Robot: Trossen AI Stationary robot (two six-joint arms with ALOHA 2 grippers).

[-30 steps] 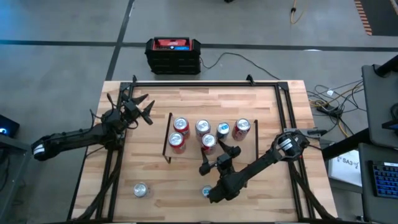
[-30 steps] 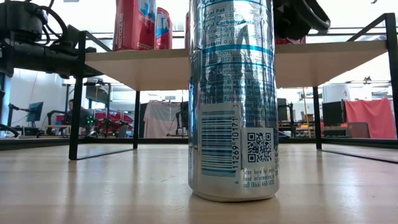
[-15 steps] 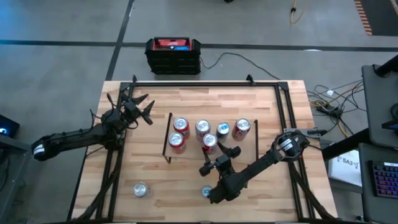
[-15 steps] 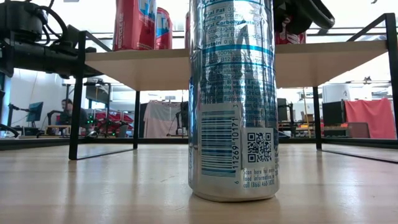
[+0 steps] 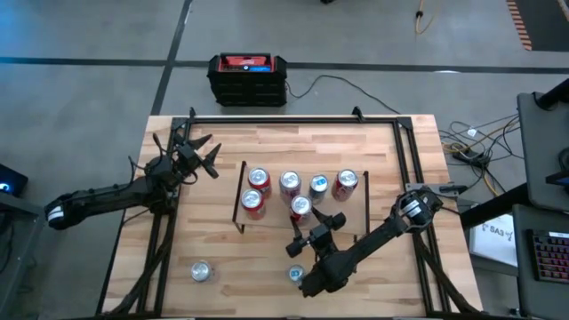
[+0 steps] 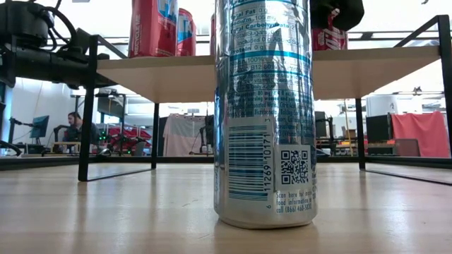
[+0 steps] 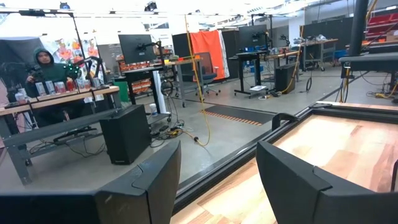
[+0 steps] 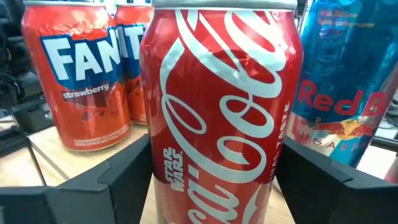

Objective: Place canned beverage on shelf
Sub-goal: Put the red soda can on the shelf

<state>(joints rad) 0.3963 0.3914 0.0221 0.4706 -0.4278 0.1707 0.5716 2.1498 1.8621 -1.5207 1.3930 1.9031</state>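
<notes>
High view: my right gripper (image 5: 308, 226) sits at the shelf's (image 5: 356, 213) near edge, Coca-Cola can (image 5: 300, 207) just ahead of it among five other cans. My left gripper (image 5: 197, 153) waits well off to the shelf's left, fingers spread.

Low view: a silver can (image 6: 265, 113) stands on the table in front of the shelf.

Right wrist view: Coca-Cola can between my fingers (image 8: 118, 183); can't tell if they touch it. Fanta cans (image 8: 78, 74) and a Red Bull can (image 8: 343, 74) stand just beyond.

a robotics lab: workbenches (image 7: 59, 99), monitors (image 7: 138, 46), a seated person (image 7: 46, 68).
</notes>
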